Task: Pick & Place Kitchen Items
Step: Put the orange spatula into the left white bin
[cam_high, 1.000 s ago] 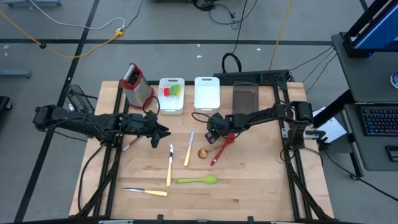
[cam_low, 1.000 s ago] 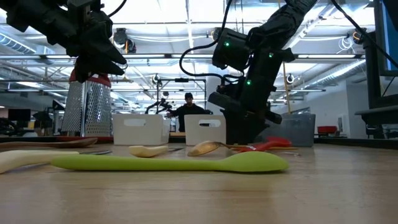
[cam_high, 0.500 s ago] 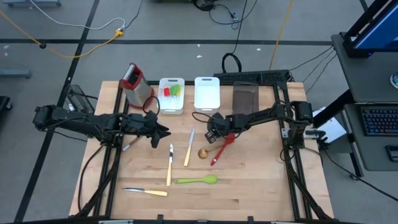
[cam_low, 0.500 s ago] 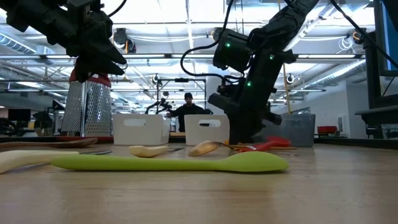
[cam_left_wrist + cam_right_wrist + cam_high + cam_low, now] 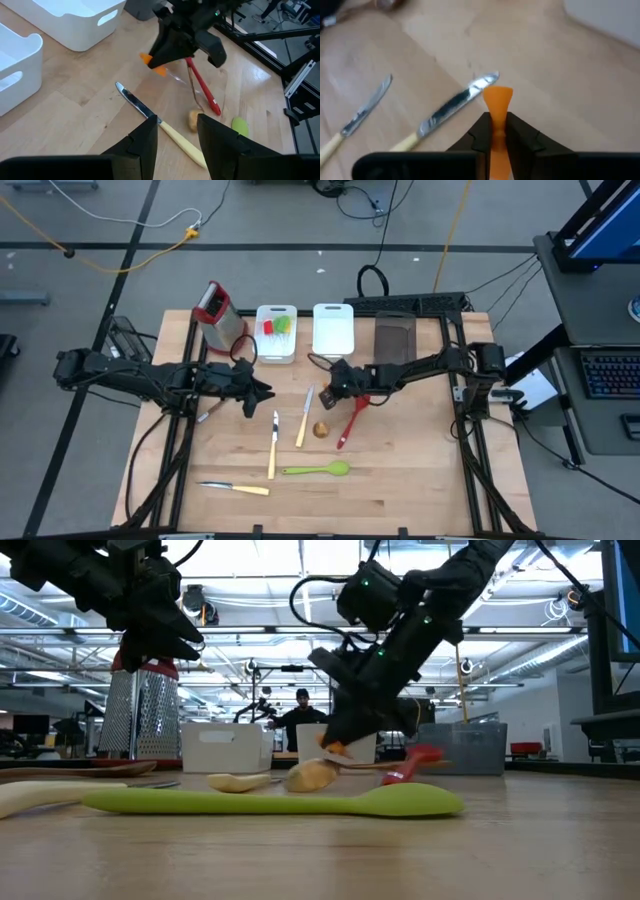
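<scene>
My right gripper [image 5: 335,381] hangs above the table's middle, shut on a small orange spatula [image 5: 498,102]. Below and beside it lie a wooden spoon [image 5: 322,428] and a red spoon [image 5: 352,420]. Nearer the front lie a green spoon [image 5: 318,470] and three cream-handled knives [image 5: 304,416] [image 5: 272,442] [image 5: 235,488]. My left gripper [image 5: 177,137] waits left of centre, open and off the table, with nothing between its fingers. My right gripper pinches the orange spatula's narrow part [image 5: 498,125] between its two fingers. The flared end [image 5: 498,94] juts out past the fingertips. The fingers slant down from the table's right side and lie along the spatula. The spatula is lifted clear of the table.
Along the far edge stand a steel grater with a red top [image 5: 219,315], a white bin [image 5: 262,348] holding red and green utensils, a second white bin [image 5: 333,328] and a dark bin [image 5: 394,338]. Bare wood lies at the front right.
My right gripper has risen and tipped up nearer to level, drifting slightly toward the table's left. The orange spatula, hidden under it before, now shows in its fingers, clear of the table. The wooden spoon's bowl has slid a little toward the left.
</scene>
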### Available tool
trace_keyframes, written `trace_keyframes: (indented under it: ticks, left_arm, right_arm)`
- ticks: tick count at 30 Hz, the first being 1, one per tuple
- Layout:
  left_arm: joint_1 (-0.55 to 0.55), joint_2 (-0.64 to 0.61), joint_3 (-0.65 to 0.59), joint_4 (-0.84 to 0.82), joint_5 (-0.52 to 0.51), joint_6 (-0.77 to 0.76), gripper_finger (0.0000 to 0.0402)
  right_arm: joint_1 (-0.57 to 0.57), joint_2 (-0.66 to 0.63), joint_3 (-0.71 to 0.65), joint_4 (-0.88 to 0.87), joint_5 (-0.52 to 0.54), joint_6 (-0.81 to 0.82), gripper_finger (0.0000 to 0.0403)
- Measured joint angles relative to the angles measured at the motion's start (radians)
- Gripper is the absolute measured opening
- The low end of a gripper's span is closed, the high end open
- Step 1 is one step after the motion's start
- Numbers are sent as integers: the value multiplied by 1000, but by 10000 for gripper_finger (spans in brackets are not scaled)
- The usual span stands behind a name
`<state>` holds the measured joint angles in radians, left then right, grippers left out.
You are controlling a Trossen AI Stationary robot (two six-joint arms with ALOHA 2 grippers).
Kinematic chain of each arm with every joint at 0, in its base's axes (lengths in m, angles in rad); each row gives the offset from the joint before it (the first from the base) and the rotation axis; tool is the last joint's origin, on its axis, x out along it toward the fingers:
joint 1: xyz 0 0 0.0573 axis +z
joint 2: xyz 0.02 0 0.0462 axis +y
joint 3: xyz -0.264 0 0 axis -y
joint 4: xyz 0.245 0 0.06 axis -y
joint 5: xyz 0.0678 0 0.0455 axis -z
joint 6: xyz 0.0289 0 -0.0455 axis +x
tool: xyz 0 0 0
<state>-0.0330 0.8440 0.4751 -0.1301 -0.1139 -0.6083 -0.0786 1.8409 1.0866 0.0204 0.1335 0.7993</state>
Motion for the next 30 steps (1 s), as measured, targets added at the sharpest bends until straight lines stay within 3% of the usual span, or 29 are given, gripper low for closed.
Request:
trace_keyframes:
  ticks: [16, 30]
  left_arm:
    - [0, 0, 0, 16, -1, 28, 141]
    - [0, 0, 0, 140, -38, -33, 141]
  right_arm:
    - [-8, 0, 0, 241, 17, -138, 29]
    - [-42, -2, 1, 605, -186, -106, 29]
